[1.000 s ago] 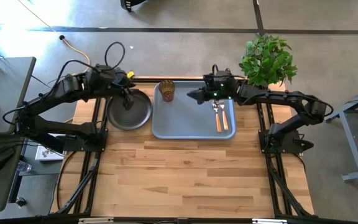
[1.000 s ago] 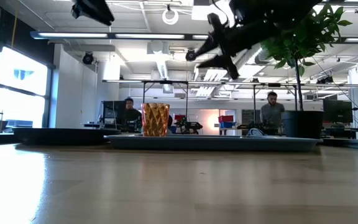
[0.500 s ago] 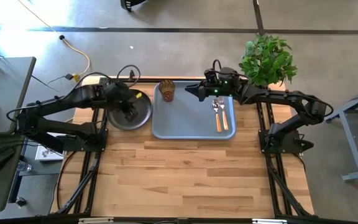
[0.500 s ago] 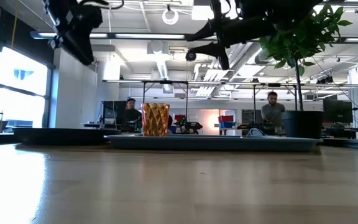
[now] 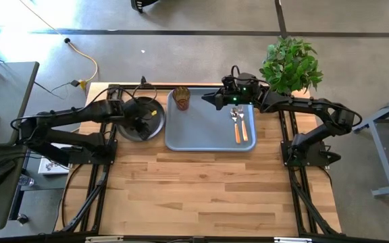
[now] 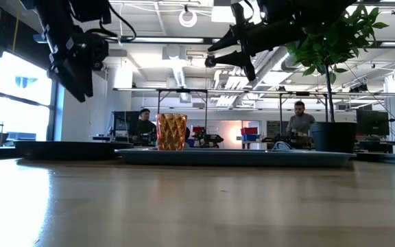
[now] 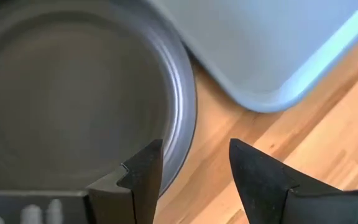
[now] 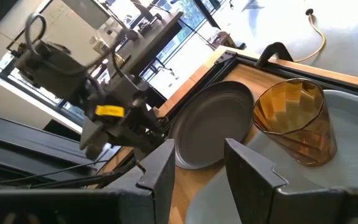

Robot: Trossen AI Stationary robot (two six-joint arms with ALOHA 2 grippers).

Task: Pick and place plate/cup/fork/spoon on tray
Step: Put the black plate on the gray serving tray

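Three of the four items already sit on the tray (image 5: 201,131): the cup (image 5: 182,98), fork (image 5: 235,125) and spoon (image 5: 242,123). Over the last second the left claw (image 7: 191,163) has dropped low over the plate (image 5: 140,121), fingers now partly open, straddling the rim nearest the tray. The plate still lies on the surface beside the tray, so a grasp looks imminent. Above the tray's far side, the right claw (image 8: 197,158) hovers, fingers apart, empty.
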